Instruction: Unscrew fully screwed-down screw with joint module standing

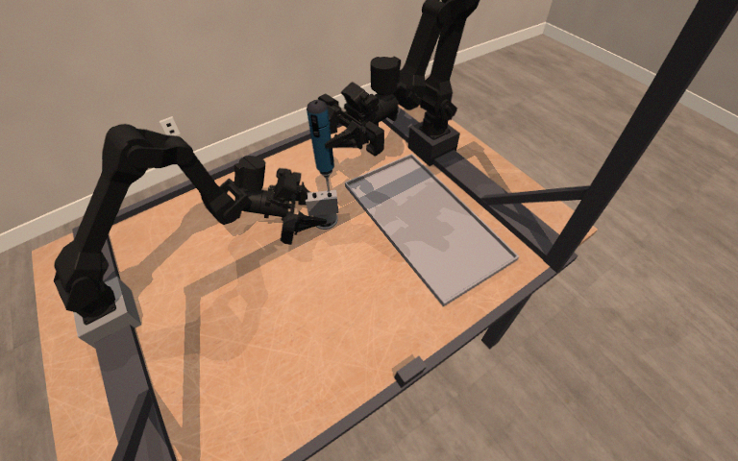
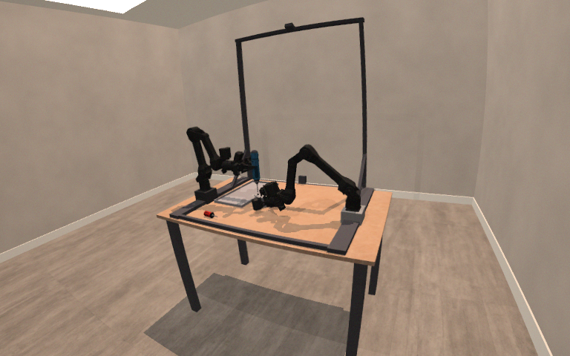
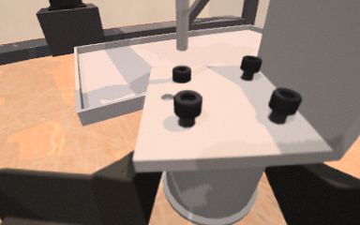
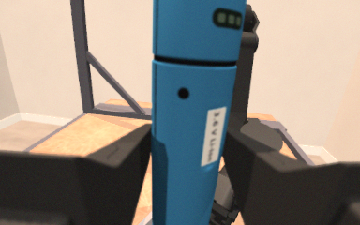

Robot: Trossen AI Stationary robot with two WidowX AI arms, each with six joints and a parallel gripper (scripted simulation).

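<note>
The joint module (image 1: 325, 215) stands upright on the table with its grey bracket plate (image 3: 220, 117) on top. My left gripper (image 1: 309, 220) is shut on the module's round base (image 3: 211, 192), one finger on each side. Several black screws stand in the plate. Three are raised, such as this one (image 3: 187, 107). The far-left screw (image 3: 182, 73) sits low, down on the plate. My right gripper (image 1: 339, 133) is shut on the blue electric screwdriver (image 1: 321, 138), which it holds upright; the screwdriver also fills the right wrist view (image 4: 192, 117). Its bit (image 3: 182, 28) hangs just above the low screw, with a small gap.
A shallow grey tray (image 1: 430, 225) lies right beside the module, on the right arm's side. A small red object (image 2: 208, 213) lies near the table's edge. Dark frame rails run along the table sides, and a tall post (image 1: 626, 141) rises at one edge.
</note>
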